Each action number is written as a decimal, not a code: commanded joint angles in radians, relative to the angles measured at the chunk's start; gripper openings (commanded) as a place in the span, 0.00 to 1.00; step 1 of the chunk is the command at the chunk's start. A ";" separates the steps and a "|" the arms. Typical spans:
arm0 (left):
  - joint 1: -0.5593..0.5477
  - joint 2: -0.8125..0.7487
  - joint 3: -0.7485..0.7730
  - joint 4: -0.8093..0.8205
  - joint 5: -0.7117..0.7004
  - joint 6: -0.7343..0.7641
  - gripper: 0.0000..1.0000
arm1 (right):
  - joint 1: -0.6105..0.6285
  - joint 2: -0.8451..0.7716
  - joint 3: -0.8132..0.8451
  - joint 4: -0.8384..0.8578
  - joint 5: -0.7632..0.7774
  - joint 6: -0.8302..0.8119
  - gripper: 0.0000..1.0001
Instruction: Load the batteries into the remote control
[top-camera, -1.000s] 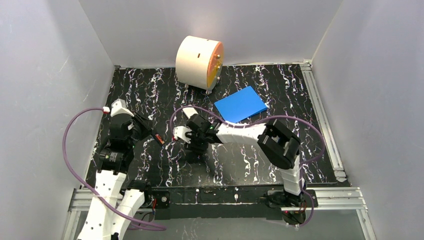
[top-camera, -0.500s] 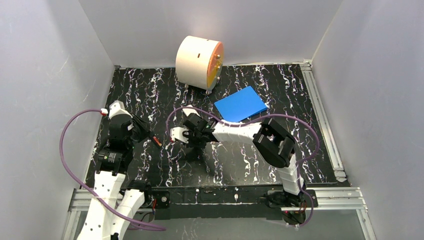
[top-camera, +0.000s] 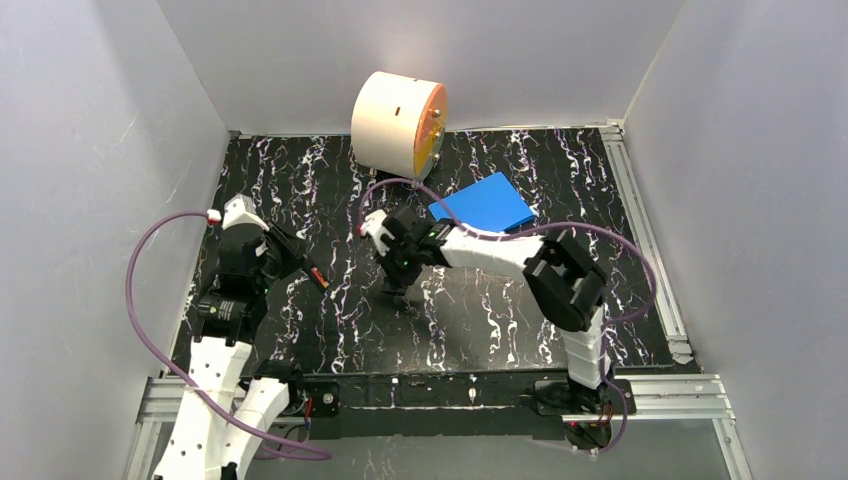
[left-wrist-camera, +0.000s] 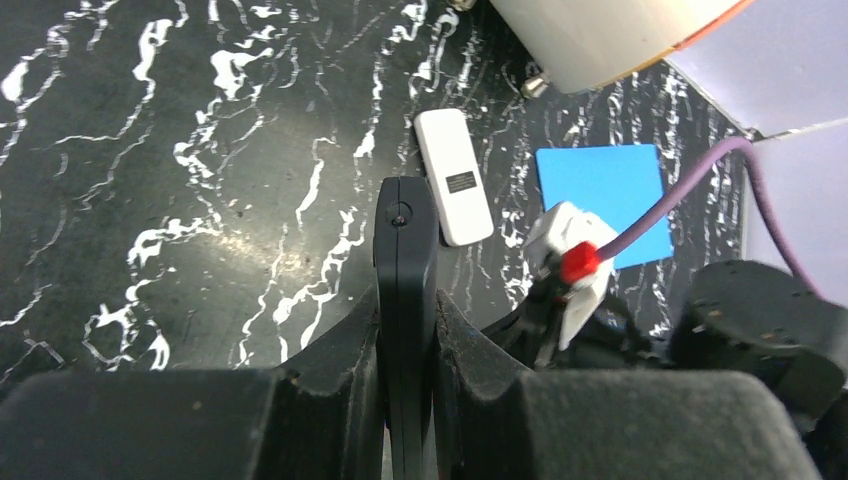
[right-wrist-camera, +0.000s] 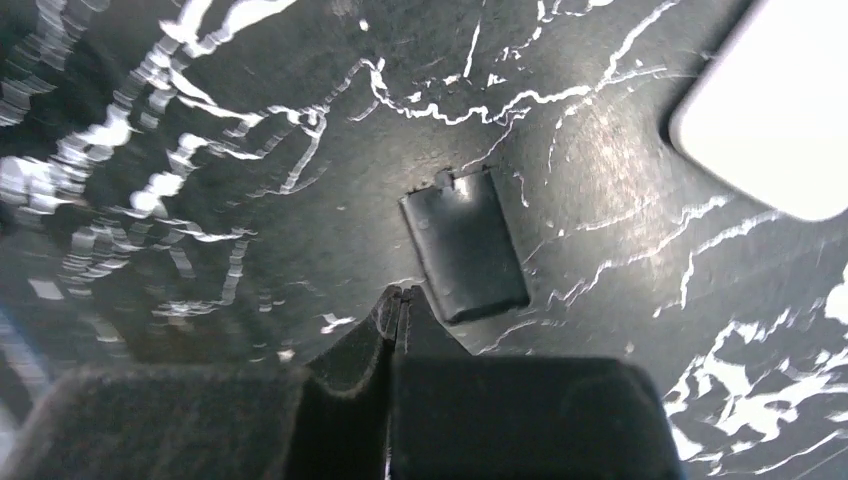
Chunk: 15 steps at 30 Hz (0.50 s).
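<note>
My left jaws clamp the black remote (left-wrist-camera: 405, 240), right jaws together near the loose cover (right-wrist-camera: 463, 243); next I should pick up the cover.

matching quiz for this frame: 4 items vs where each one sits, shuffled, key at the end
1 black remote
2 dark flat cover
3 blue sheet
4 cream drum

A back edge of the table
B flat, just beyond the right arm
C clamped in the left gripper
D flat by the shut right gripper

Pairs: 1-C, 2-D, 3-B, 4-A
</note>
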 joint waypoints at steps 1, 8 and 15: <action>0.007 0.004 -0.013 0.081 0.089 0.002 0.00 | -0.084 -0.157 -0.082 0.156 -0.203 0.447 0.01; 0.007 0.017 -0.043 0.162 0.225 -0.007 0.00 | -0.174 -0.164 -0.109 0.123 -0.280 0.464 0.11; 0.007 0.037 -0.020 0.106 0.147 -0.049 0.00 | -0.073 -0.148 -0.062 0.068 -0.049 0.051 0.75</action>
